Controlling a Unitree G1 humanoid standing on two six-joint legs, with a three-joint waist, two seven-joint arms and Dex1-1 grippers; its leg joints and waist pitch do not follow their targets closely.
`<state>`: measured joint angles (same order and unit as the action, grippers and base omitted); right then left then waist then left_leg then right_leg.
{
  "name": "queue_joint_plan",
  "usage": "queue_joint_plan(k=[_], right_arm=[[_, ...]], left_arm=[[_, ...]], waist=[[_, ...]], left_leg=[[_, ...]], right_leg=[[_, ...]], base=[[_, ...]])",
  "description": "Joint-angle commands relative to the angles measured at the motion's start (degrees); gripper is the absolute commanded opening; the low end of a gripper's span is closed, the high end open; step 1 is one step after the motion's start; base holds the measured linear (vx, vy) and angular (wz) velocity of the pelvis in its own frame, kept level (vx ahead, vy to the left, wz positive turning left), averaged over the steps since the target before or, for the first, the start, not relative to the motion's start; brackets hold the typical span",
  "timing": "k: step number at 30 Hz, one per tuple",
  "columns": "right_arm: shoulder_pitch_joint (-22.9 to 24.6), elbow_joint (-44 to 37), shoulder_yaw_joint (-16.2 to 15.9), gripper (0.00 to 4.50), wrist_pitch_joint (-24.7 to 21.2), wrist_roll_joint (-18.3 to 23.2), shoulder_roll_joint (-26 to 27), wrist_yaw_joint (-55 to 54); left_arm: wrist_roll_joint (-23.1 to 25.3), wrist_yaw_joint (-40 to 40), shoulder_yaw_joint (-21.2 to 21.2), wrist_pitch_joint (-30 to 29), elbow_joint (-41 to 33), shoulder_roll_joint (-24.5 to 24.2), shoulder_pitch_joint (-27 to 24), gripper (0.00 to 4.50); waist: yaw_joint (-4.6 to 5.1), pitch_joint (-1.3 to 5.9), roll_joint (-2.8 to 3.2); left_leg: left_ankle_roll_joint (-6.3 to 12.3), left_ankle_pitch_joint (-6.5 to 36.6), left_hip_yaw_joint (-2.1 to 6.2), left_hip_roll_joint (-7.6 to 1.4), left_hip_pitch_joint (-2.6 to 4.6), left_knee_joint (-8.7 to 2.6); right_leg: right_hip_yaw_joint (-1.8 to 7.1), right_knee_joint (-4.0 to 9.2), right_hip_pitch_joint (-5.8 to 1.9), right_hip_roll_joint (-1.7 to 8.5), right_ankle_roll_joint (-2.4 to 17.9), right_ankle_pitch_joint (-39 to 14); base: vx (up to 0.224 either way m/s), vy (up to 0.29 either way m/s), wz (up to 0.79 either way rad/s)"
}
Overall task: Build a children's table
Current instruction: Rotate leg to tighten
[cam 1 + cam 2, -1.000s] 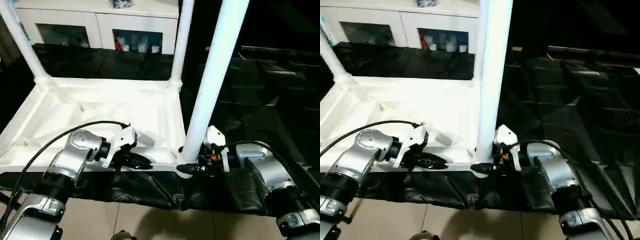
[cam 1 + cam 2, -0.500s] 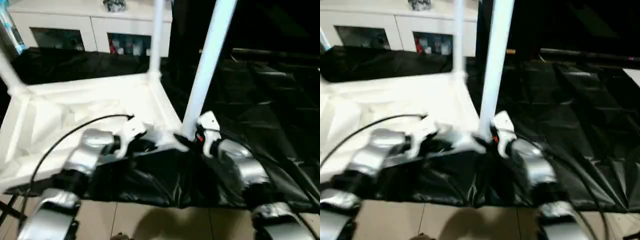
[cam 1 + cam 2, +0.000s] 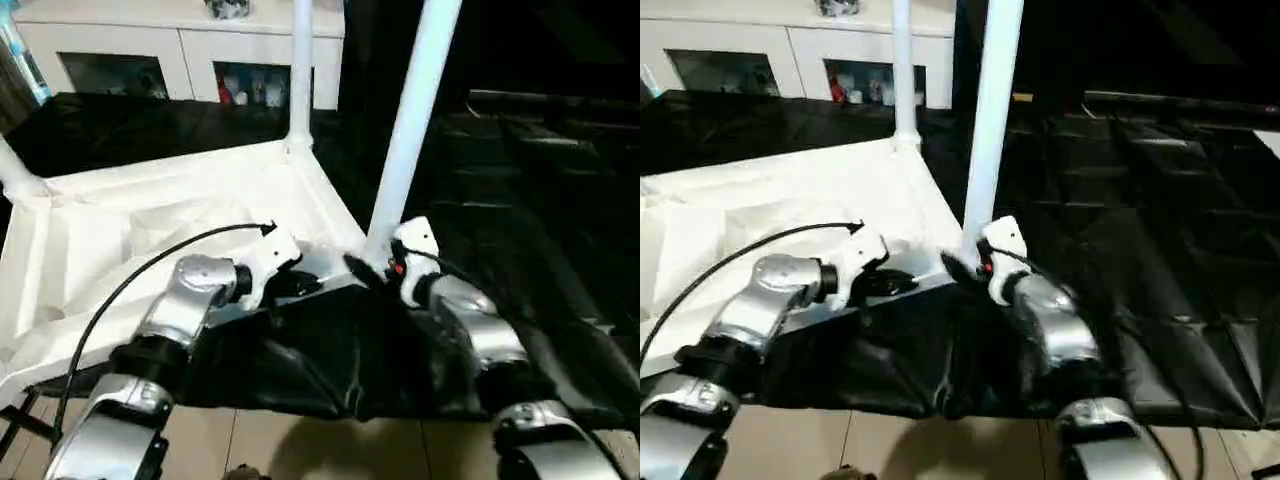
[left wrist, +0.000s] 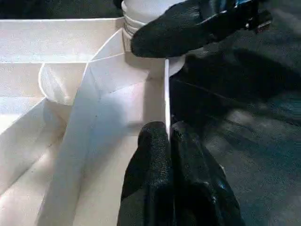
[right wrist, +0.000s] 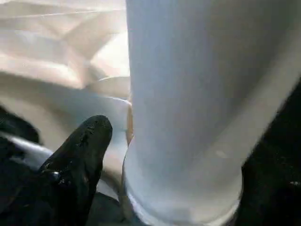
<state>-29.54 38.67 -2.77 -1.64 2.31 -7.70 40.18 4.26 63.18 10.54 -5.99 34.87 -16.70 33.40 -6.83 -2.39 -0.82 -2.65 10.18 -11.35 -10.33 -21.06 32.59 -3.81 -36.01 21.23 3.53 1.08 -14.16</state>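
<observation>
At near corner, left hand (image 4: 169, 141) pinches tabletop (image 3: 110, 225) rim to steady it; right hand (image 3: 362, 270) spread around the leg (image 3: 408, 130), likely seating it in socket.

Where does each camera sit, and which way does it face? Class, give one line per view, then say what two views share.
Left and right eye views: on the head, facing forward and down at the upturned table top; both silver forearms show.
Left wrist view: looks along the left gripper, pinching the top's rim.
Right wrist view: close to the near leg; one black finger shows.
Shared: the left wrist view also catches the right gripper at that leg's socket.
</observation>
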Motion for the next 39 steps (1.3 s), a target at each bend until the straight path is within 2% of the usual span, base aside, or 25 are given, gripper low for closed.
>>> queue_joint_plan(k=[1,4,9,13,15,22,25,28,29,30,31,32,34,35,37,39], right_arm=[[0.96,-4.1,-8.79,3.86,-0.21,2.24,1.32,13.36],[1.97,-6.58,-10.65,3.86,-1.14,3.41,-1.87,20.65],[2.72,-8.82,-12.28,3.73,-2.38,4.19,-5.47,28.67],[3.36,-11.23,-13.66,3.54,-4.2,4.85,-7.86,34.56],[3.52,-11.94,-13.91,3.3,-4.48,5.12,-8.32,35.42],[4.25,-13.4,-13.99,2.81,-5.36,5.46,-8.06,36.02],[5.13,-12.12,-12.65,2.75,-4.21,3.65,-5.45,29.58],[4.66,-9.58,-11.12,2.69,-3.12,2.14,-3.34,22.66],[4.37,-8.38,-10.39,2.68,-3.11,1.71,-2.31,19.64],[3.98,-6.64,-9.72,2.68,-2.85,0.59,-0.96,15.03],[3.61,-4.87,-9.17,2.68,-2.37,-0.64,0.38,10.4],[3.36,-3.65,-8.71,2.67,-2.26,-1.28,1.41,7.19],[3.15,-2.91,-8.31,2.67,-2.7,-1.47,2.22,5.09],[2.3,-0.81,-6.83,2.67,-3.3,-2.23,4.64,-1.46],[1.28,1.28,-5.32,2.67,-4.15,-2.74,6.96,-7.64],[0.48,2.59,-4.66,2.67,-4.43,-2.86,8.59,-10.91]], left_arm=[[-4.2,6.42,3.91,2.21,-3.43,2.45,-0.21,0.0],[-5.1,9.89,3.91,1.42,-4.43,0.66,-0.72,0.0],[-5.86,13.81,3.68,0.62,-5.04,-1.78,-1.03,0.0],[-6.48,17.37,3.79,-0.87,-5.79,-3.86,-1.32,0.0],[-6.63,18.36,3.64,-1.25,-6.11,-4.43,-1.47,0.0],[-6.65,18.31,3.06,-1.18,-6.27,-4.71,-1.66,0.0],[-4.56,10.25,2.58,-0.29,-4.68,-1.84,-1.13,0.0],[-2.89,5.89,2.45,-0.6,-3.38,-0.24,-0.43,0.0],[-2.34,4.22,2.4,-0.43,-2.73,0.51,-0.11,0.0],[-2.1,2.21,2.16,-0.71,-2.08,1.81,0.35,0.0],[-1.78,0.08,1.95,-0.94,-1.48,3.13,0.82,0.0],[-1.3,-1.78,1.96,-1.06,-1.02,4.01,1.21,0.0],[-0.98,-2.87,2.06,-1.13,-0.72,4.57,1.46,0.0],[-0.42,-5.86,2.07,-1.42,-0.03,6.0,2.03,0.0],[-0.12,-7.76,2.18,-1.74,0.26,7.21,2.37,0.0],[-0.11,-8.57,2.01,-1.79,0.24,8.16,2.42,0.0]], waist=[[-0.21,3.19,-0.02],[-0.59,3.12,0.06],[-0.69,2.92,-0.06],[-1.06,3.11,-0.14],[-1.28,3.17,-0.2],[-1.45,3.17,-0.22],[-1.48,3.09,-0.32],[-1.21,2.61,-0.32],[-1.13,2.48,-0.32],[-0.97,2.38,-0.23],[-0.77,2.29,-0.21],[-0.61,2.4,-0.33],[-0.56,2.45,-0.33],[-0.59,2.5,0.11],[-0.25,2.51,0.08],[-0.1,2.69,0.14]], left_leg=[[4.76,4.82,1.67,-3.81,0.64,-2.83],[5.33,5.77,1.69,-3.95,0.61,-2.79],[4.07,7.77,1.7,-4.06,0.78,-3.04],[4.83,5.91,1.67,-4.06,0.84,-2.8],[5.23,5.34,1.61,-3.93,0.73,-2.69],[4.67,5.58,1.64,-3.98,0.79,-2.72],[4.28,6.08,1.63,-4.03,0.84,-2.77],[2.49,9.09,1.75,-3.96,1.06,-3.24],[1.37,11.02,1.91,-4.02,1.27,-3.49],[0.8,11.73,1.9,-4.07,1.44,-3.61],[-0.22,13.53,2.11,-4.04,1.64,-3.88],[-1.2,14.27,2.2,-4.09,1.81,-4.0],[-1.04,13.92,2.18,-4.09,1.74,-3.98],[-0.94,13.1,2.17,-4.09,1.7,-3.96],[-1.68,13.36,2.2,-3.94,1.78,-4.14],[-1.34,12.4,2.11,-3.91,1.64,-3.95]], right_leg=[[3.23,3.43,-2.37,5.72,12.84,7.99],[3.09,3.58,-2.32,5.74,12.8,6.14],[3.18,4.03,-2.05,5.86,13.12,0.25],[3.18,3.69,-2.06,5.79,13.44,2.51],[3.12,3.55,-2.04,5.79,13.67,3.59],[3.11,3.58,-1.96,5.81,13.57,2.81],[3.16,3.71,-1.81,5.89,13.37,1.98],[3.26,4.64,-1.64,6.17,12.52,-5.16],[3.34,5.1,-1.71,6.34,11.77,-9.39],[3.44,5.25,-1.48,6.33,11.54,-10.91],[3.43,5.51,-1.5,6.36,11.02,-13.8],[3.6,5.57,-1.52,6.46,10.44,-14.52],[3.69,5.53,-1.56,6.44,10.29,-13.62],[3.81,5.33,-1.45,6.38,10.28,-11.68],[3.74,5.29,-1.45,6.22,10.5,-10.76],[3.82,5.14,-1.58,6.26,10.71,-8.34]], base=[[0.0,0.0,0.0],[0.0,0.0,0.0],[0.0,0.0,0.0],[0.0,0.0,0.0],[0.0,0.0,0.0],[0.0,0.0,0.0],[0.0,0.0,0.0],[0.0,0.0,0.0],[0.0,0.0,0.0],[0.0,0.0,0.0],[0.0,0.0,0.0],[0.0,0.0,0.0],[0.0,0.0,0.0],[0.0,0.0,0.0],[0.0,0.0,0.0],[0.0,0.0,0.0]])
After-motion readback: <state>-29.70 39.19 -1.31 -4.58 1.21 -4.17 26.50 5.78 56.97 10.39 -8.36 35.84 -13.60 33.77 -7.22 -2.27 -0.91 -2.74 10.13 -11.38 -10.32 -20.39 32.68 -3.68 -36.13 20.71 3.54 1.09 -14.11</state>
